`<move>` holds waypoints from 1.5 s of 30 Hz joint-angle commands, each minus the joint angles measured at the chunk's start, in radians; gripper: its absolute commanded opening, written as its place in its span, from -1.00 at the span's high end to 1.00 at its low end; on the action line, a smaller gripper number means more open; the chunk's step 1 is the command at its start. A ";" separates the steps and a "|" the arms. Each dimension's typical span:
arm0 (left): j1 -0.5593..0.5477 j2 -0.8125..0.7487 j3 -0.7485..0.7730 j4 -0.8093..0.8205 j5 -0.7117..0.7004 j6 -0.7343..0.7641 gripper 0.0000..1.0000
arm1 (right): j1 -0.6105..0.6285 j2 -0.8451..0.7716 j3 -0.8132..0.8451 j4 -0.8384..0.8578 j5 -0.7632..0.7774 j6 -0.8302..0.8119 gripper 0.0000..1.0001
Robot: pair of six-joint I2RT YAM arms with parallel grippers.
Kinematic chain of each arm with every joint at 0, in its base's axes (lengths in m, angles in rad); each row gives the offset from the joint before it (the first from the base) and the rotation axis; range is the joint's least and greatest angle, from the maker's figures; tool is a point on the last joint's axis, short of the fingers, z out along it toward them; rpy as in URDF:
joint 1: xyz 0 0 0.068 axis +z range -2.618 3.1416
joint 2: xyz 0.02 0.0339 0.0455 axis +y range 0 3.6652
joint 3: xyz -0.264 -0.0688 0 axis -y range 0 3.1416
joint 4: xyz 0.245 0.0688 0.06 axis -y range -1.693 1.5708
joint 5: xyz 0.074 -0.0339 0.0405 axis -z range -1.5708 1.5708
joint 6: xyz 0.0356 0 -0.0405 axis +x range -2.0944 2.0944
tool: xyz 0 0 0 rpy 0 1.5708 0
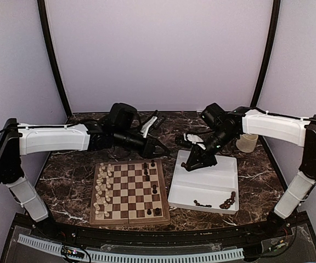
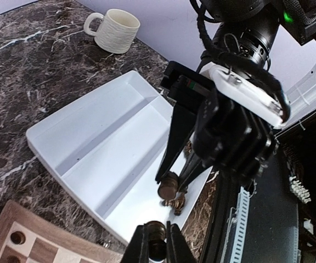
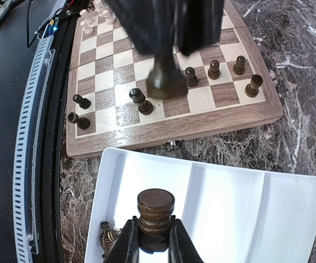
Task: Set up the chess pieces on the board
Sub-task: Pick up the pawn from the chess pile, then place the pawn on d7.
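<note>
A: Okay, top view first. What's where?

B: Square wooden chessboard with brown and cream checks [image 1: 129, 221], centre-front on the dark marble table [image 1: 65, 175]. Cream turned chessmen [image 1: 102, 189] fill two files along its left side, which looks finished. Dark brown turned chessmen [image 1: 154, 189]: only a handful standing, on the right side. White rectangular plastic tray [image 1: 218, 170] sits just right of the board, with more dark ones at its near end.

A: Grippers?

B: Left gripper [image 1: 161, 149] is by the board's far right corner, right gripper [image 1: 190, 165] over the tray's far left part. Jaws are too small to read here.

A: Left wrist view?

B: Its own fingers are pinched narrow on the left-held piece [image 2: 157, 227], dark, in the air near the board corner and tray. Opposite, the right gripper clamps the right-held piece [image 2: 169, 189], also dark, above the tray's edge. Cream ribbed mug [image 2: 114, 24] is far back, not involved.

A: Right wrist view?

B: Same story. Jaws are closed on the right-held piece [image 3: 155, 208], over the tray. The left-held piece [image 3: 166, 79] hangs above the board and isn't set down; can't tell which square. About seven dark men stand on the tray-side rows, and a few lie in the tray corner.

A: Progress?

B: My call is past halfway overall. Cream is done, dark under half placed. Left to do: both held pieces plus the tray leftovers.
</note>
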 commanded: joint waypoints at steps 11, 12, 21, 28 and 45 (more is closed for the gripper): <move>-0.014 -0.059 0.011 -0.404 -0.250 0.144 0.99 | -0.004 -0.014 -0.044 0.051 0.045 0.013 0.75; -0.019 -0.056 0.011 -0.421 -0.256 0.145 0.99 | -0.004 -0.014 -0.045 0.051 0.046 0.014 0.75; -0.079 0.004 0.027 -0.516 -0.360 0.164 1.00 | -0.002 -0.011 -0.044 0.053 0.053 0.021 0.74; -0.105 0.053 0.048 -0.561 -0.401 0.174 1.00 | -0.002 -0.009 -0.048 0.054 0.057 0.019 0.74; -0.115 0.120 0.090 -0.557 -0.456 0.175 0.97 | -0.003 -0.002 -0.048 0.055 0.059 0.019 0.74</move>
